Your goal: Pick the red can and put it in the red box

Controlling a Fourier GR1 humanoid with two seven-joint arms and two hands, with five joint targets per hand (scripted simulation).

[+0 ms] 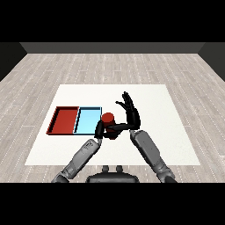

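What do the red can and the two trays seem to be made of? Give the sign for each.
Red can: probably painted metal; plain matte red, no label. Red tray and light blue tray: probably plastic; flat uniform colour, thin raised rims. None certain.

We see two trays side by side on the table (167,132), left of its middle — the red tray (63,120) on the outside, the light blue tray (87,121) touching its right edge; just right of the blue tray's near corner stands the can (107,117), with the left hand (102,128) wrapped round it from the near side; the right hand (131,112) stands just right of the can — slightly behind it; both forearms come in from the near edge.
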